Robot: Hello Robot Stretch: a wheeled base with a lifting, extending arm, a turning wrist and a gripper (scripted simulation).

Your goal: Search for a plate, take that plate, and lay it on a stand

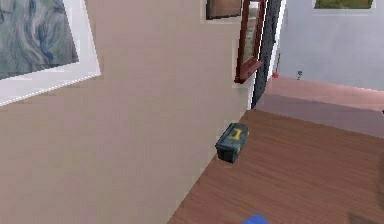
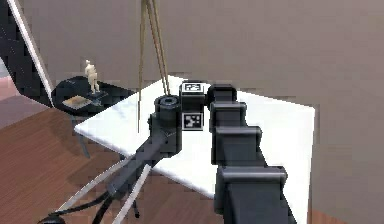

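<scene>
In the arm side view a low dark stand (image 2: 112, 94) sits at the left, beyond a white table (image 2: 275, 120). On the stand lie a small flat brownish thing (image 2: 75, 102) and a pale figurine (image 2: 93, 74). My arm's dark bar rises over the white table to two white marker squares (image 2: 192, 105). The gripper (image 2: 110, 190) angles down and left from there, past the table's near corner. Its far end is hard to make out, so I cannot tell whether it holds anything.
Thin tan tripod legs (image 2: 152, 50) stand on the white table. In the forward view a beige wall with a framed picture (image 1: 40, 45) runs along the left. A dark green box (image 1: 232, 141) sits on the wood floor by the wall. A red-brown frame (image 1: 250, 40) hangs by a doorway.
</scene>
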